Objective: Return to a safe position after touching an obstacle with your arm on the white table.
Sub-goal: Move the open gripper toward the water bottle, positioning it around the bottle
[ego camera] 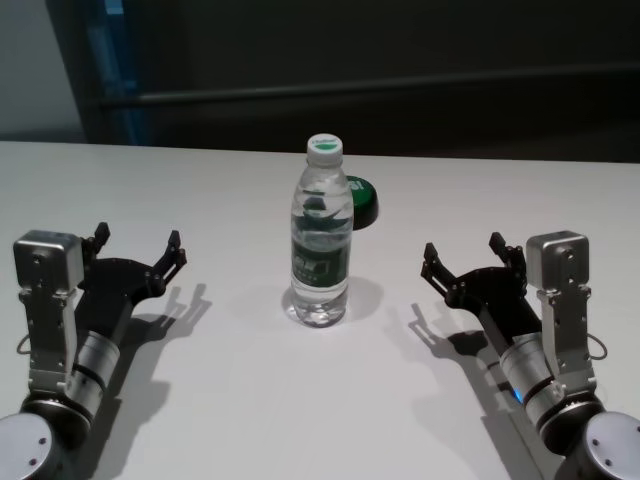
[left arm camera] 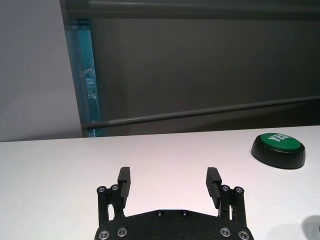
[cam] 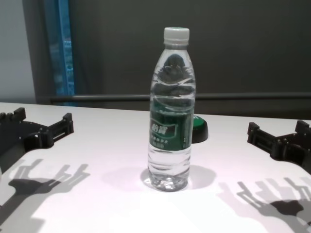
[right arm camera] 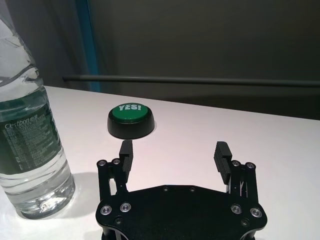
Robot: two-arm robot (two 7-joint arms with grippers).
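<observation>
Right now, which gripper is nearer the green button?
Right. The right gripper sits just to the green button's near right; the left gripper is farther off, across the bottle, both open above the white table.

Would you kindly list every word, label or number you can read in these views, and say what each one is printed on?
"YES!" in white letters on the top of the green button.
"C'estbon" in small pale script on the water bottle, at the label's top edge; a tentative reading.
The large white characters on the bottle's label are too blurred to read.
No other text shows.
</observation>
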